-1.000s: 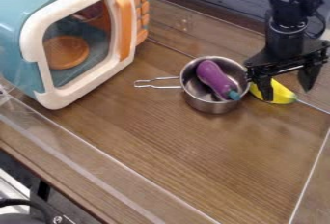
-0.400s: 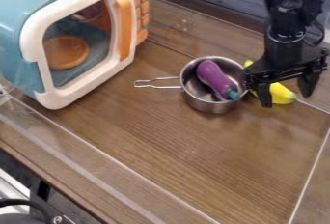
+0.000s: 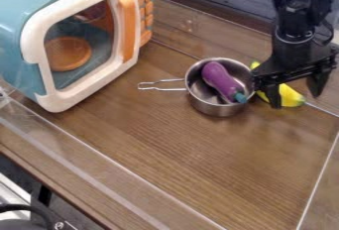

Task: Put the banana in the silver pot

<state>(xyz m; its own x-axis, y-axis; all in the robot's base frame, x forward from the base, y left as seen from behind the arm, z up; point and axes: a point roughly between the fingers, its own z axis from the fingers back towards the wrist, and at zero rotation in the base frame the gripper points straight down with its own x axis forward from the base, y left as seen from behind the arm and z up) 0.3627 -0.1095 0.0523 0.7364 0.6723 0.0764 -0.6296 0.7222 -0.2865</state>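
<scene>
The yellow banana (image 3: 286, 97) lies on the wooden table just right of the silver pot (image 3: 216, 93). My black gripper (image 3: 291, 79) hangs straight over the banana, open, its two fingers straddling it just above the table. Much of the banana is hidden behind the fingers. The pot holds a purple eggplant toy (image 3: 224, 79), and its thin wire handle (image 3: 162, 85) points left.
A teal-and-white toy microwave (image 3: 66, 36) stands at the back left with its door closed and an orange item inside. A clear plastic wall (image 3: 79, 160) runs along the table's front and right edges.
The gripper has come down a little over the banana and shifted slightly. The banana and pot have not moved.
</scene>
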